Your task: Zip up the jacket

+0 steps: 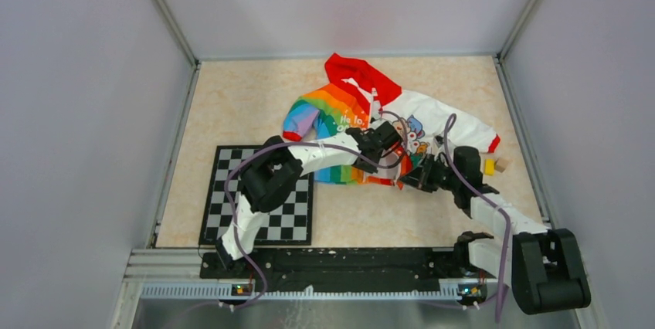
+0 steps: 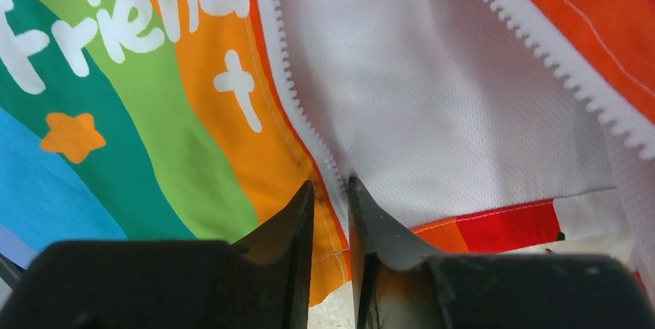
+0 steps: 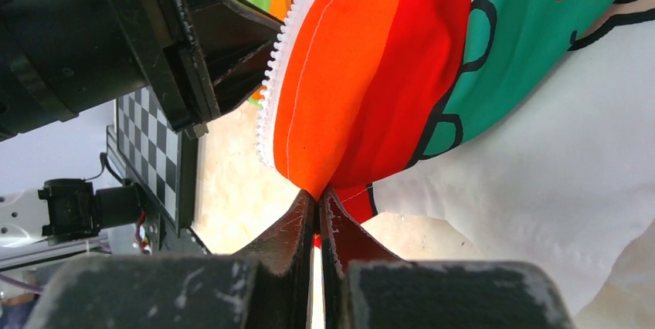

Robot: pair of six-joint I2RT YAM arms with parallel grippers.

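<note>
The jacket (image 1: 351, 117) lies spread in the middle of the table, red hood at the far end, rainbow half on the left, white cartoon half on the right, its front unzipped. My left gripper (image 2: 330, 190) hovers over the rainbow half's lower corner, its fingers (image 2: 303, 217) a narrow gap apart astride the white zipper teeth (image 2: 286, 74) and the orange edge. My right gripper (image 3: 317, 194) is shut on the orange-red bottom corner of the other half (image 3: 347, 89) and holds it off the table. From above, both grippers (image 1: 378, 144) (image 1: 415, 178) meet at the jacket's hem.
A black-and-white checkerboard mat (image 1: 263, 198) lies near left under the left arm. A small yellow block (image 1: 489, 165) and a wooden block (image 1: 501, 164) sit by the right cuff. Grey walls enclose the table on three sides.
</note>
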